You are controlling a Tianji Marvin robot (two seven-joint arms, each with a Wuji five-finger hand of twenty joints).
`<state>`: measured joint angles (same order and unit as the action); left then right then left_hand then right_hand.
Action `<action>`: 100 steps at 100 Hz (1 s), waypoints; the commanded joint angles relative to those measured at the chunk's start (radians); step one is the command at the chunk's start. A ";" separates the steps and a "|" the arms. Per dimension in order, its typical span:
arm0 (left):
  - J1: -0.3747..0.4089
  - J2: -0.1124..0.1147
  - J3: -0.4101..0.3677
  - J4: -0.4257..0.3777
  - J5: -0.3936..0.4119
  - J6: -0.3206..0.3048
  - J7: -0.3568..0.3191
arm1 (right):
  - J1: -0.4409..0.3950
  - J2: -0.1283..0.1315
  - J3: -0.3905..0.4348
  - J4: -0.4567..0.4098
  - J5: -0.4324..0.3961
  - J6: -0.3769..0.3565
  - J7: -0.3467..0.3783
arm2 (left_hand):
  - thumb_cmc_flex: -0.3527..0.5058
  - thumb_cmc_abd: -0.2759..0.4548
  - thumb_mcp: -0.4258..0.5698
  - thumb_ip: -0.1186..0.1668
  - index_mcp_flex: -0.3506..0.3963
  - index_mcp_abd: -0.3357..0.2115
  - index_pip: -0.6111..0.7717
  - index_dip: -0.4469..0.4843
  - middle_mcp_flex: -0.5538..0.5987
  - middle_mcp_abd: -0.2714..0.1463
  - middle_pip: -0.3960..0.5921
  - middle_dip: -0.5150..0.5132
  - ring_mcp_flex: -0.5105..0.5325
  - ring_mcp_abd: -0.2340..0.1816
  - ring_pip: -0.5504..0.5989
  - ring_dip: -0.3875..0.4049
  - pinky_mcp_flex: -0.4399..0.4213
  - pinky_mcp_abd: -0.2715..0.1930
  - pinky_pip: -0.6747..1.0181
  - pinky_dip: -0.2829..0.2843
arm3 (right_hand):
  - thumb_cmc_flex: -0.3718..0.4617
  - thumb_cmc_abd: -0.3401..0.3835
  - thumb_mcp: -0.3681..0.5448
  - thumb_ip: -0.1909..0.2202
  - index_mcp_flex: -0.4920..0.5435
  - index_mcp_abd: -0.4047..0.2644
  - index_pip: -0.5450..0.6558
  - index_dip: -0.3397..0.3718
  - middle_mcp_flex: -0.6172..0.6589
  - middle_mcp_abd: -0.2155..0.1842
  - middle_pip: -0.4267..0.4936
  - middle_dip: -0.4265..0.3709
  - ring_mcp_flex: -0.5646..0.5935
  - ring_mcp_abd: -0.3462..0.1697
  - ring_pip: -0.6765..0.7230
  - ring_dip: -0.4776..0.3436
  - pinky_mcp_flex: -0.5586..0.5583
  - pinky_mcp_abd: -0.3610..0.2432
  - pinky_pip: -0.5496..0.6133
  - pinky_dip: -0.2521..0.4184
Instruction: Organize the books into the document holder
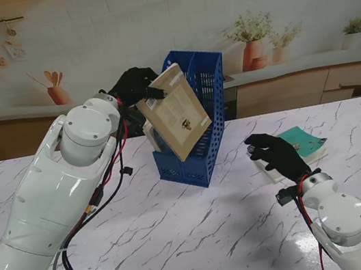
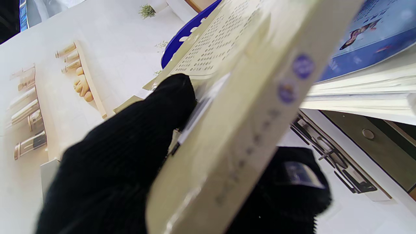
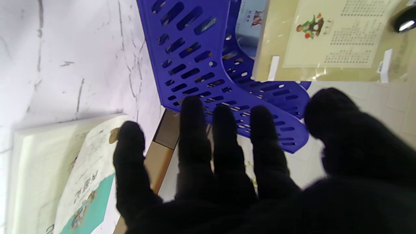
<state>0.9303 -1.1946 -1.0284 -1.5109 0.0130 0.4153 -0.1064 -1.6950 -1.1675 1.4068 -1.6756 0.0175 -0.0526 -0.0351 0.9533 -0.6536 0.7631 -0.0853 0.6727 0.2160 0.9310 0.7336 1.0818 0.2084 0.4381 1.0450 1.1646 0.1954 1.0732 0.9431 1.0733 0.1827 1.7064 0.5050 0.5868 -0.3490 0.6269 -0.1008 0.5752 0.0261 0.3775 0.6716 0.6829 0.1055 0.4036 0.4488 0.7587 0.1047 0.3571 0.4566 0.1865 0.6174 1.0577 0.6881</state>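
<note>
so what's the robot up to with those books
It is filing books into the blue perforated plastic document holder on the white marble table. The left hand grips a cream paperback book, held tilted over the holder's open top and not yet fully in. Another book with a blue cover already sits inside. The right hand is open, hovering by a teal-covered book lying flat on the table to the holder's right.

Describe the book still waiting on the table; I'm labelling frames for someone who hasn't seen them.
Start at the blue document holder mid-table. To its right, a teal-and-white book lies flat by the right robot hand. Unlike the cream book, it isn't held.
</note>
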 commanded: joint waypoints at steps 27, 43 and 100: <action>-0.089 -0.045 0.061 0.099 -0.016 -0.067 0.017 | -0.004 -0.006 0.007 0.003 0.010 0.004 0.013 | 0.144 0.071 0.240 0.035 0.087 -0.222 0.112 0.066 0.052 -0.108 0.049 0.010 0.095 -0.089 0.038 -0.029 0.007 -0.280 0.165 0.016 | -0.016 0.005 -0.020 0.028 0.030 -0.011 0.008 0.021 -0.002 -0.033 0.000 -0.016 0.003 -0.037 -0.014 -0.014 0.002 -0.167 0.008 -0.006; -0.118 -0.063 0.091 0.148 -0.022 -0.085 0.044 | 0.000 -0.006 0.009 0.009 0.008 0.003 0.013 | 0.144 0.071 0.239 0.034 0.086 -0.221 0.112 0.066 0.051 -0.107 0.049 0.009 0.095 -0.092 0.039 -0.030 0.007 -0.282 0.165 0.015 | -0.012 0.001 -0.024 0.030 0.032 -0.009 0.008 0.020 0.000 -0.030 0.000 -0.019 0.004 -0.032 -0.013 -0.015 0.001 -0.162 0.007 -0.007; -0.139 -0.075 0.120 0.196 0.028 -0.077 0.077 | 0.007 -0.005 0.013 0.031 0.014 0.000 0.021 | 0.146 0.073 0.238 0.032 0.081 -0.218 0.116 0.066 0.047 -0.103 0.054 0.009 0.096 -0.094 0.044 -0.036 0.007 -0.289 0.166 0.012 | -0.020 -0.013 0.005 0.030 0.046 -0.002 0.006 0.017 0.014 -0.022 -0.016 -0.022 0.013 -0.018 -0.021 -0.015 -0.001 -0.141 0.006 -0.007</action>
<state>0.7865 -1.2724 -0.8986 -1.2908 0.0384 0.3467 -0.0120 -1.6846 -1.1669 1.4252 -1.6464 0.0251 -0.0507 -0.0143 0.9531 -0.6636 0.7733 -0.0860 0.6866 0.2160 0.9310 0.7344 1.0925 0.2061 0.4545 1.0450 1.1726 0.1852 1.1101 0.9364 1.0776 0.1729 1.7066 0.5051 0.5867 -0.3490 0.6173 -0.1008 0.6244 0.0261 0.3770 0.6717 0.6827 0.1050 0.4033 0.4369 0.7586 0.1047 0.3549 0.4564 0.1867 0.6174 1.0579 0.6872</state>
